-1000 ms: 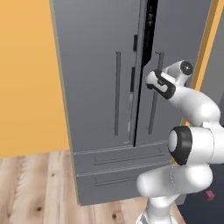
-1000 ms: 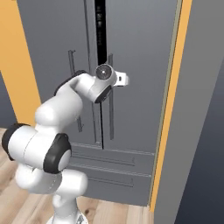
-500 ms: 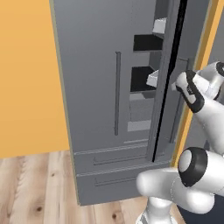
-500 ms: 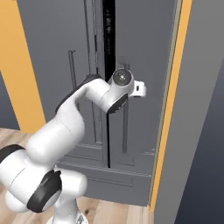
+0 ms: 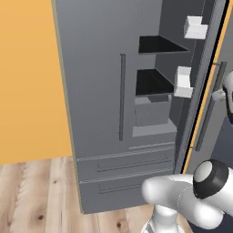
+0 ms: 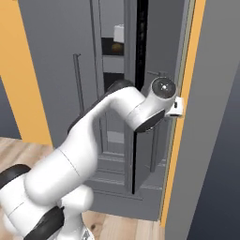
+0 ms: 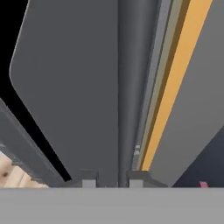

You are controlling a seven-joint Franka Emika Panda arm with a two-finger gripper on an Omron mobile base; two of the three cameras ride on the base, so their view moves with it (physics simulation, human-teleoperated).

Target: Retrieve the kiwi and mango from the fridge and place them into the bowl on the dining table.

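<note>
The dark grey fridge (image 5: 100, 91) has its left door closed and its right door (image 5: 207, 150) swung open. My gripper (image 7: 111, 179) is open around that door's long vertical bar handle (image 7: 124, 87), which runs up between the fingertips. In the base views the hand (image 6: 176, 107) sits at the door's edge, at the far right of the left base view (image 5: 221, 94). A small orange fruit, the mango (image 6: 118, 48), shows dimly on an upper inner shelf. The kiwi, the bowl and the dining table are out of view.
Black shelves (image 5: 157, 44) and white door bins (image 5: 183, 82) show inside the fridge. Two lower drawers (image 5: 129, 170) are closed. An orange wall (image 5: 27, 82) stands left of the fridge and an orange strip (image 6: 185, 108) right of the open door. The floor is wooden (image 5: 36, 195).
The right fridge door has swung much wider open with my gripper still on its handle. The hand has moved right, and the inner shelves and bins now show.
</note>
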